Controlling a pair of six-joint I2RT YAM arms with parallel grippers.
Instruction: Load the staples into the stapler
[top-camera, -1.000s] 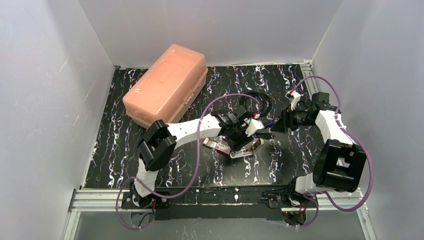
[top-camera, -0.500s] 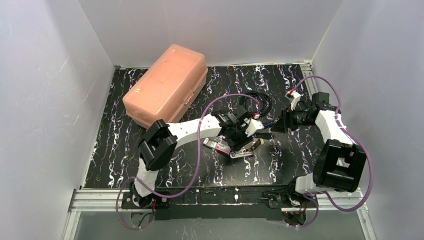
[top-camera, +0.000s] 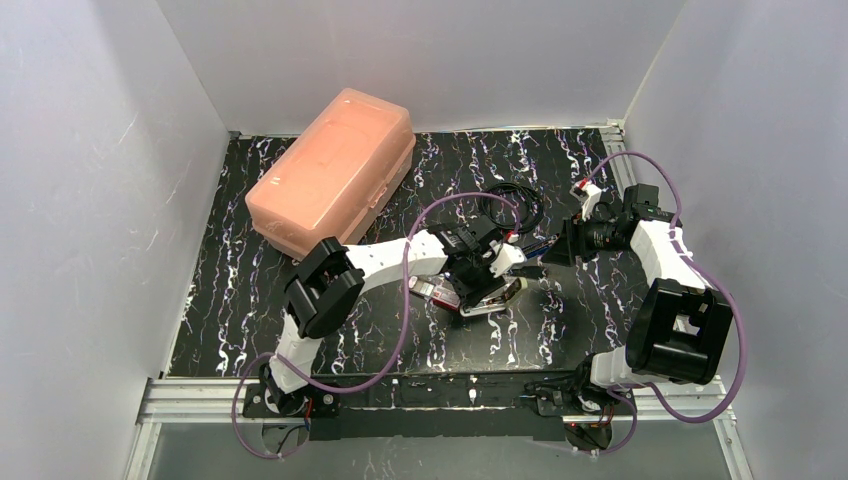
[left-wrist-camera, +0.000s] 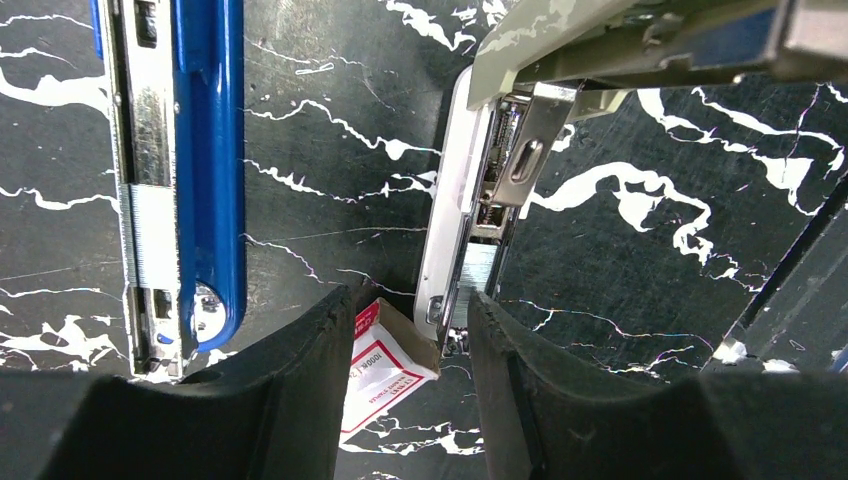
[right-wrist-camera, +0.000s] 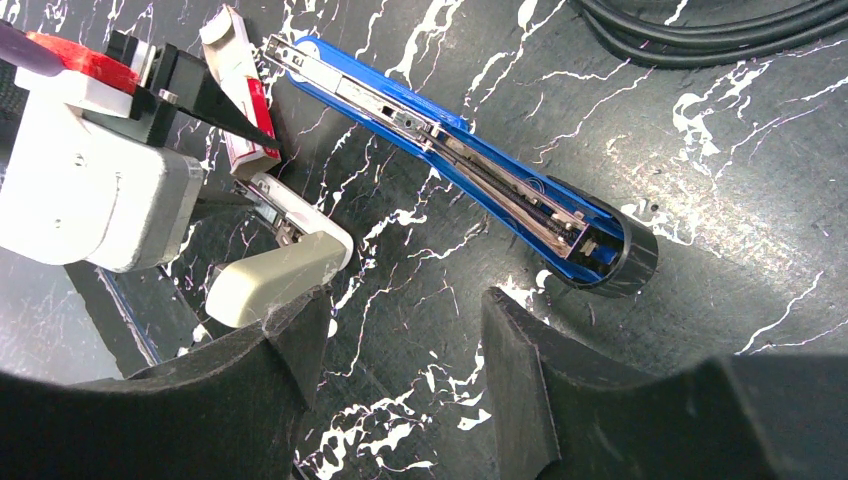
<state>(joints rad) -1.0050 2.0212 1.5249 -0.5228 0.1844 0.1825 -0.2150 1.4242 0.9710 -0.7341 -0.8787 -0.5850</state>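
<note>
Staples box (left-wrist-camera: 385, 365) and white stapler (left-wrist-camera: 445, 230) end sit inside left gripper (left-wrist-camera: 410, 298); grip unclear. Right gripper (right-wrist-camera: 402, 300) spread, empty, near blue stapler (right-wrist-camera: 470, 160).

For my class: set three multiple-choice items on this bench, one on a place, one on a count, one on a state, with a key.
1. The salmon-pink case sits: A back left; B front right; C between the arm bases.
2. Staplers in view: A one; B two; C four.
3. The blue stapler is: A shut; B open, metal rail exposed; C lifted by a gripper.
Key: 1 A, it fills the far left corner. 2 B, the blue one plus a white stapler. 3 B, the rail shows along its length.
</note>
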